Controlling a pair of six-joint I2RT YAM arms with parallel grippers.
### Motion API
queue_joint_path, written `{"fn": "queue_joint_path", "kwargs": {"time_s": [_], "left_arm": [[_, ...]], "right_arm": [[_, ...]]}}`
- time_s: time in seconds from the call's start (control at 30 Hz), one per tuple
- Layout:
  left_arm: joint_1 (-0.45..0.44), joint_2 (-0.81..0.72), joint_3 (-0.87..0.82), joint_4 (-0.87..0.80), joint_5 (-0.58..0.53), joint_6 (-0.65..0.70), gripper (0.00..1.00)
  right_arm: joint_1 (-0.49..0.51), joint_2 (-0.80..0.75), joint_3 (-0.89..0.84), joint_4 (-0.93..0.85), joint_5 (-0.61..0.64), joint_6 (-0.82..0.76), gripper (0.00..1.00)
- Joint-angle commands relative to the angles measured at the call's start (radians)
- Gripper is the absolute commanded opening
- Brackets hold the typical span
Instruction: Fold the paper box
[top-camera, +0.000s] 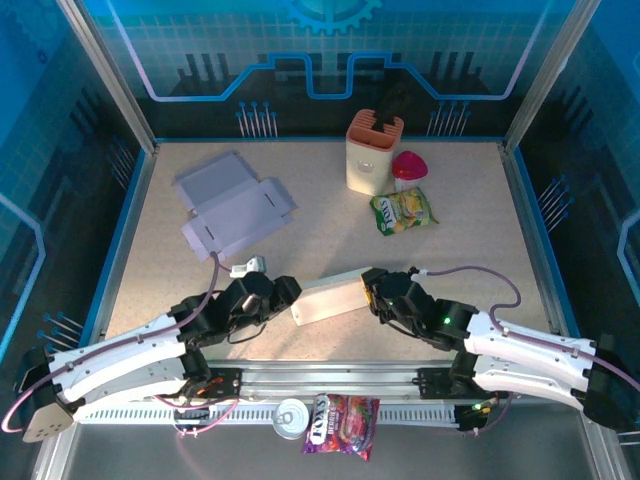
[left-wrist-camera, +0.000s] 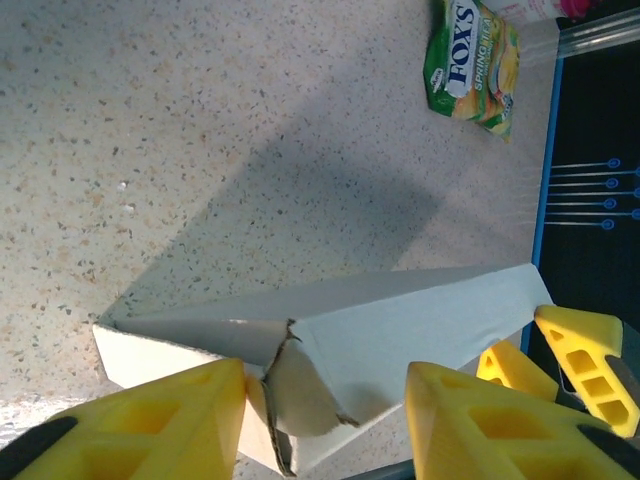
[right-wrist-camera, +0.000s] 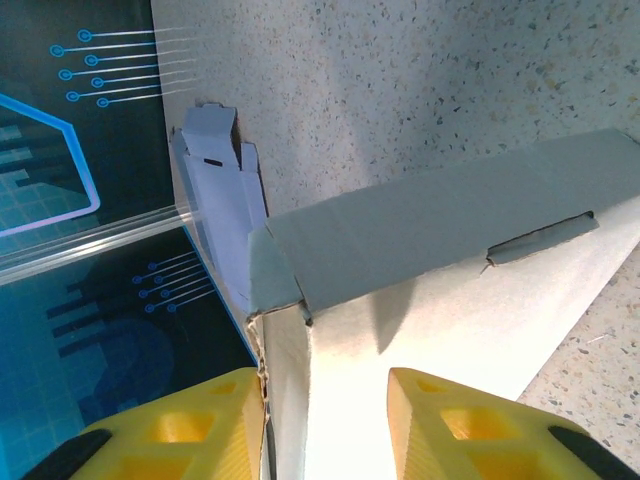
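Note:
The paper box (top-camera: 330, 297) lies folded into a long grey-white carton near the table's front, between both grippers. My left gripper (top-camera: 285, 293) straddles its left end. In the left wrist view the jaws (left-wrist-camera: 325, 400) stand apart around the torn end flap of the box (left-wrist-camera: 400, 320). One finger touches the end and a strip of table shows before the other. My right gripper (top-camera: 375, 290) is at the box's right end. In the right wrist view its jaws (right-wrist-camera: 325, 400) sit against the end corner of the box (right-wrist-camera: 450, 230), which fills the gap between them.
A flat unfolded box (top-camera: 235, 205) lies at the back left. A cream and orange holder (top-camera: 373, 152), a red-topped item (top-camera: 408, 166) and a green candy bag (top-camera: 403, 211) stand at the back right. A tin (top-camera: 292, 417) and a purple bag (top-camera: 343, 422) rest on the front rail.

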Motion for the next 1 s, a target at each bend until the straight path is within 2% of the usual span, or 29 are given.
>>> {"fn": "queue_joint_path", "kwargs": {"time_s": [0.0,0.2,0.5,0.67,0.97], "left_arm": [[0.007,-0.007,-0.027,0.026,0.025,-0.027,0.42],[0.006,-0.002,-0.042,0.046,0.036,-0.033,0.34],[-0.021,-0.004,-0.064,0.033,0.037,-0.04,0.31],[-0.032,-0.012,-0.079,0.02,0.025,-0.035,0.23],[-0.043,-0.026,-0.115,-0.003,0.029,-0.039,0.19]], "right_arm": [[0.015,-0.005,-0.03,-0.087,0.006,0.01,0.36],[0.024,-0.005,-0.033,-0.101,0.012,0.014,0.35],[0.033,-0.007,-0.036,-0.114,0.021,0.022,0.35],[0.037,-0.007,-0.036,-0.122,0.024,0.025,0.34],[0.042,-0.004,-0.037,-0.138,0.025,0.032,0.34]]}}
